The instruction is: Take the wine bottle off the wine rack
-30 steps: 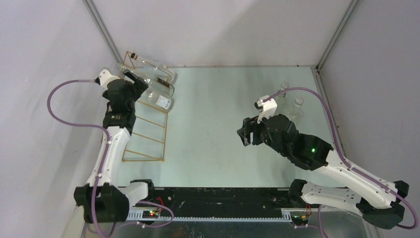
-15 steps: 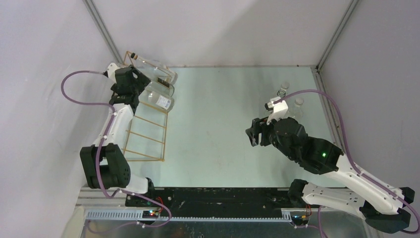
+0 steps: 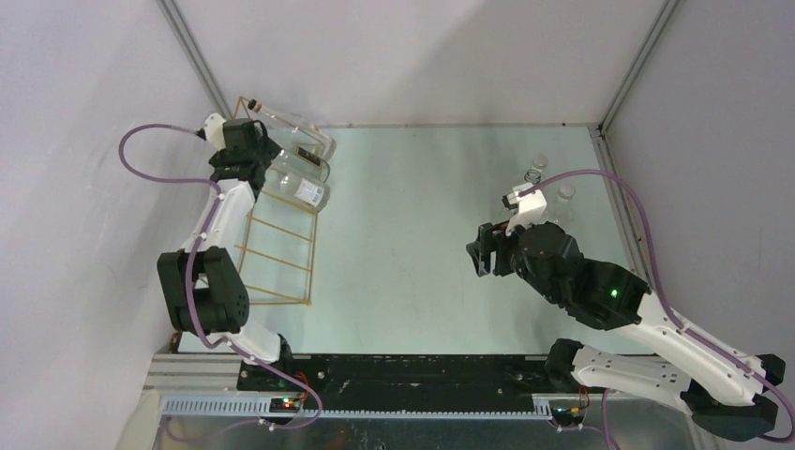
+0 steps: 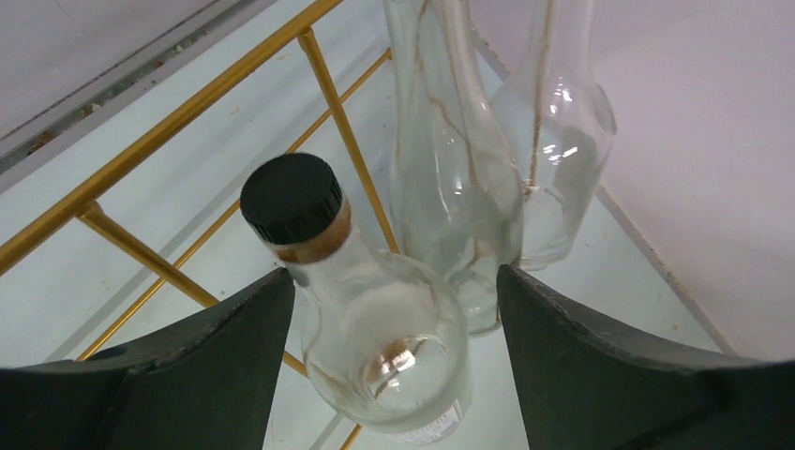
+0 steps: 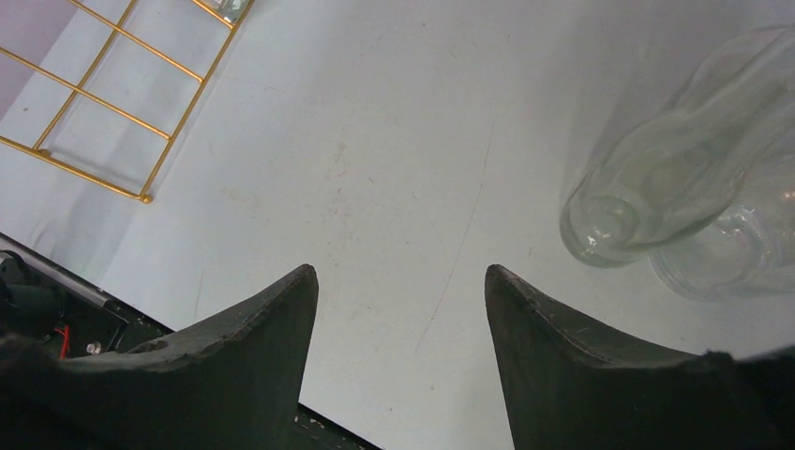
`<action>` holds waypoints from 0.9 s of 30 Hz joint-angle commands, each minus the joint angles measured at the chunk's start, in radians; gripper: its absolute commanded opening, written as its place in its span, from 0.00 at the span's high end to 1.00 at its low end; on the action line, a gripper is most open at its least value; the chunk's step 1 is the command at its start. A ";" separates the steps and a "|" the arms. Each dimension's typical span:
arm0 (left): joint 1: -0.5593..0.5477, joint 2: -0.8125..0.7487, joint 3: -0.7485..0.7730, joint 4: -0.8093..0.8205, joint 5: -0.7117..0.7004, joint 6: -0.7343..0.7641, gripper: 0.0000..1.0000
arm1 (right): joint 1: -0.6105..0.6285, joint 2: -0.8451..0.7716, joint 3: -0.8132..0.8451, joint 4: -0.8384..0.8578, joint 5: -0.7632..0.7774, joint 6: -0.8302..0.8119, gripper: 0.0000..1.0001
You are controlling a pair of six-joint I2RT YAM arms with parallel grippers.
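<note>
The gold wire wine rack (image 3: 274, 251) lies at the far left, with three clear bottles across its far end. In the left wrist view, a clear wine bottle (image 4: 380, 328) with a black cap (image 4: 292, 195) lies on the rack's gold bars (image 4: 169, 131). My left gripper (image 4: 394, 281) is open, with one finger on each side of the bottle's shoulder. In the top view the left gripper (image 3: 249, 155) covers the bottle necks. My right gripper (image 3: 480, 251) is open and empty over mid-table, also in its wrist view (image 5: 398, 277).
Two more clear bottles (image 4: 455, 169) (image 4: 561, 141) lie on the rack just beyond the capped one, close to the wall corner. Two clear bottles (image 3: 537, 172) (image 3: 563, 197) stand at the far right, seen also in the right wrist view (image 5: 656, 187).
My left gripper has moved toward the far end of the rack, onto the bottle necks, and has come down lower. The right arm drew back slightly to the right, then held still.
</note>
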 commanded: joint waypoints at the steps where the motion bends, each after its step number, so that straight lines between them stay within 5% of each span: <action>1: 0.006 0.048 0.047 0.008 -0.058 0.016 0.17 | 0.005 -0.017 0.005 0.021 0.040 -0.008 0.31; 7: 0.007 0.073 0.049 0.013 -0.089 0.017 0.21 | 0.003 -0.003 0.005 0.034 0.045 -0.028 0.31; 27: 0.007 0.068 0.041 0.047 -0.122 0.066 0.59 | 0.000 -0.004 0.006 0.025 0.037 -0.045 0.30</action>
